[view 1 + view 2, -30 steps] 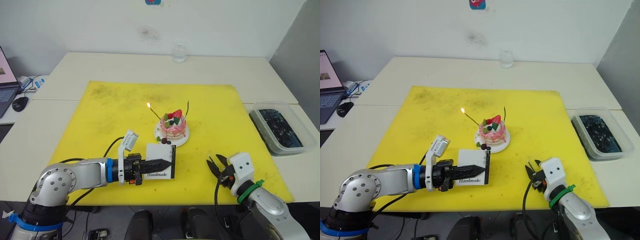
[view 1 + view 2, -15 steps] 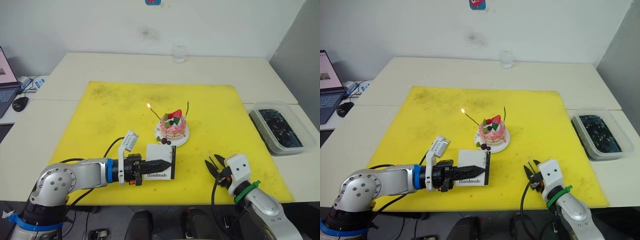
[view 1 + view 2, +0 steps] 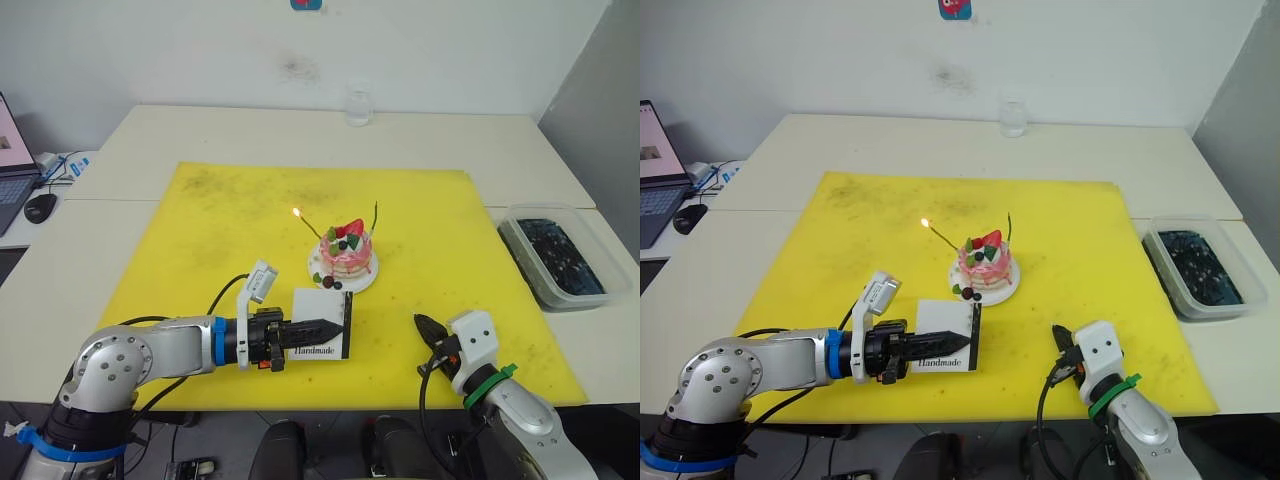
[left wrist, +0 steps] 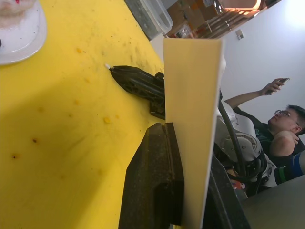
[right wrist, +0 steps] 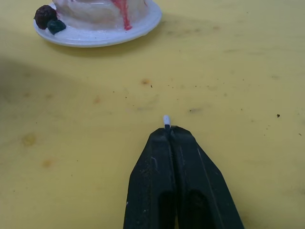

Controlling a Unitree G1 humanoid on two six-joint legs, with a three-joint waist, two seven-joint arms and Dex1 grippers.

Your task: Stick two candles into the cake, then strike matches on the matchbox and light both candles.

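The pink cake sits on its white plate mid-mat. Two thin candles stand in it: the left candle burns with a small flame, the right candle is dark with no flame. My left gripper is shut on the white matchbox, holding it upright on edge just in front of the plate. Low over the mat to the right, my right gripper is shut on a match; its pale tip pokes out between the fingertips toward the cake.
A yellow mat covers the table. A clear bin of dark items stands at the right edge, a glass at the back, a mouse far left. A person sits beyond the table's right side.
My right gripper's fingers, spread open a second ago, have closed together on the match. The left gripper and matchbox have stayed put.
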